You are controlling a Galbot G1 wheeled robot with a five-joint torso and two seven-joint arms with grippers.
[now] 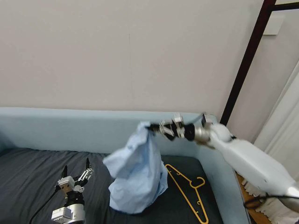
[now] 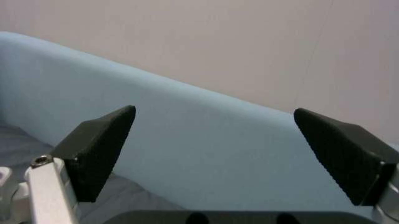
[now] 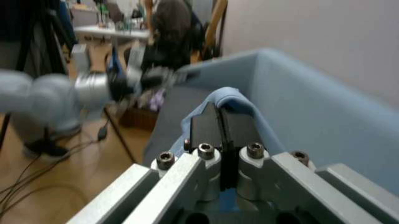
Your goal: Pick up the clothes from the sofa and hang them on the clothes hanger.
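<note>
R pincer (image 1: pixel 154 127) clamped on top of blue shirt (image 1: pixel 138 175), held up over sofa (image 1: pixel 56 128), hem prob. touching seat | L pincer (image 1: pixel 75 178) low over seat, fingers apart, idle | yellow hanger (image 1: pixel 187 191) flat beside shirt | step: pick-up; hanging not begun | next: needs shirt lifted clear, brought to hanger

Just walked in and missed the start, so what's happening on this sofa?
The robot's right hand is shut on a light blue garment, holding it up above the sofa while its lower part rests on the dark seat. A yellow hanger lies on the seat beside it. The left hand is open, low over the seat, holding nothing.
</note>
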